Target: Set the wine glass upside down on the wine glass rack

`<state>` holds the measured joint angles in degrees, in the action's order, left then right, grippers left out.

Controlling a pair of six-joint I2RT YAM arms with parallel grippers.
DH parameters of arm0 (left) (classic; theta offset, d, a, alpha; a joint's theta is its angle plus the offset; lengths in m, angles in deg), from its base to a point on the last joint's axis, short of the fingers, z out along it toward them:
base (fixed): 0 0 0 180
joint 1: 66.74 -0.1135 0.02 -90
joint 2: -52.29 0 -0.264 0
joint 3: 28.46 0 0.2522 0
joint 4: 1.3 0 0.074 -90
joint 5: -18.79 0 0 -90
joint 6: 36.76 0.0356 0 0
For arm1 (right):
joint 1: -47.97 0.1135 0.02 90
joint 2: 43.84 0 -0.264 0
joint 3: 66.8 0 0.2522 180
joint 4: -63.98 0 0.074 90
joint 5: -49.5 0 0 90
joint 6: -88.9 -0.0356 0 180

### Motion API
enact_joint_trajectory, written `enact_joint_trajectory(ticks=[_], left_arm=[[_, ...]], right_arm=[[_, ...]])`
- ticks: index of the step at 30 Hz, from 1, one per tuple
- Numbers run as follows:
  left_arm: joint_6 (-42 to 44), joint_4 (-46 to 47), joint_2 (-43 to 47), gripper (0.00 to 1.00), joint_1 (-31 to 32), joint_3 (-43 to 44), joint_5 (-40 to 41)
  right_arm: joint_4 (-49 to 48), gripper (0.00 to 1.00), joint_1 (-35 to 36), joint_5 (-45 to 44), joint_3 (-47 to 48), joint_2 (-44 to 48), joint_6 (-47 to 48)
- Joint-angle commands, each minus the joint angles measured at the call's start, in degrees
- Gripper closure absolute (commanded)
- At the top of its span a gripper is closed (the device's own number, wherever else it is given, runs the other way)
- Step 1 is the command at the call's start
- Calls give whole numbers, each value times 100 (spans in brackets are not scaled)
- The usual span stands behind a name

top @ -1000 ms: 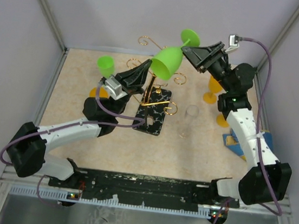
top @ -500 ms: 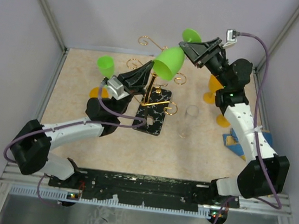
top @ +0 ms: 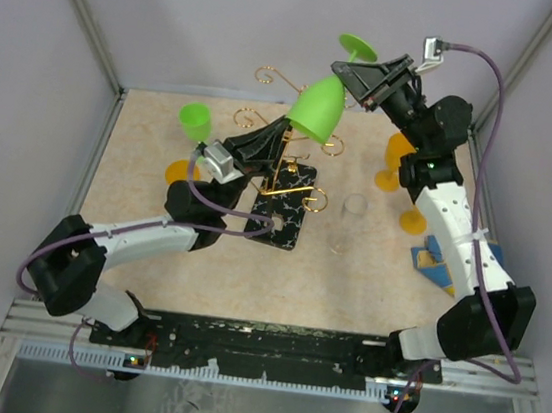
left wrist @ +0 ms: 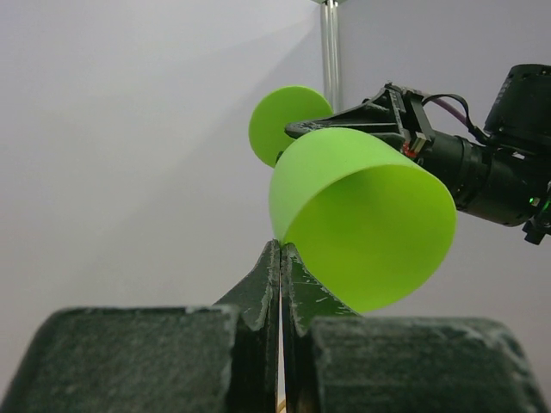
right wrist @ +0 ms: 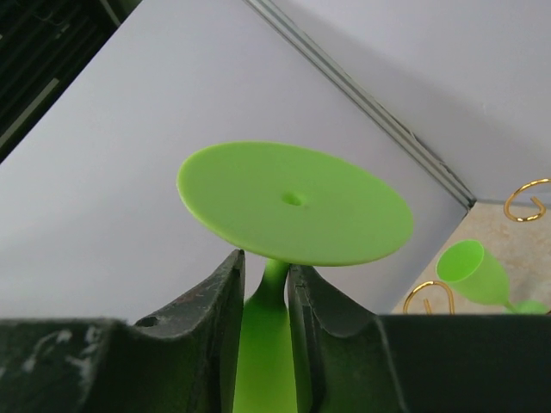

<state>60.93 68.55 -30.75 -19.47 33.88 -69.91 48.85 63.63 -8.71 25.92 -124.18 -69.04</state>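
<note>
My right gripper (right wrist: 265,271) is closing around the wine glass's stem, foot up, bowl tilted down near the wine glass rack (top: 282,172). My left gripper (left wrist: 281,258) is closed tight on the glass's rim.

This is a robot test cell in a lab rather than a lived-in room. Plain pale panels (top: 230,9) close in a beige speckled desk (top: 142,150) on three sides, joined by bare metal corner posts (top: 84,12). A left arm (top: 136,238) and a right arm (top: 450,223), both white and black, are bolted to a black rail (top: 270,338) at the near edge, and purple cables (top: 471,53) run to their wrists. The objects look like staged props: a green plastic wine glass (top: 318,109), a gold wire wine glass rack (top: 289,223) and orange plastic glasses (top: 388,183).
</note>
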Motion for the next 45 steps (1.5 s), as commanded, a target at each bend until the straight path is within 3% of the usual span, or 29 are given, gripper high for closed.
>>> enact_joint_trajectory(ticks=[1,8,21,22,24,28,34,37,45], left_arm=[[-239,310,-113,100,80,-40,-139],[-320,363,-215,100,146,1,-183],[-394,452,-313,100,220,11,-200],[-361,414,-272,96,215,-5,-212],[-299,256,-140,78,213,-54,-218],[-96,-144,264,52,216,-199,-199],[86,-1058,919,17,214,-332,-98],[155,-1828,1404,11,218,-321,-130],[436,-3838,2358,8,210,74,415]], right_arm=[[93,72,185,196,383,-158,227],[279,73,307,170,567,-301,411],[1175,97,438,79,1059,-386,1195],[1351,99,438,47,1148,-386,1338],[1798,100,438,-39,1351,-394,1760],[2846,100,430,-506,1778,-397,2700],[3253,100,235,-1088,1850,-350,3453],[3492,100,61,-1491,1904,-297,4029],[3638,100,-332,-3058,1663,-128,5674]])
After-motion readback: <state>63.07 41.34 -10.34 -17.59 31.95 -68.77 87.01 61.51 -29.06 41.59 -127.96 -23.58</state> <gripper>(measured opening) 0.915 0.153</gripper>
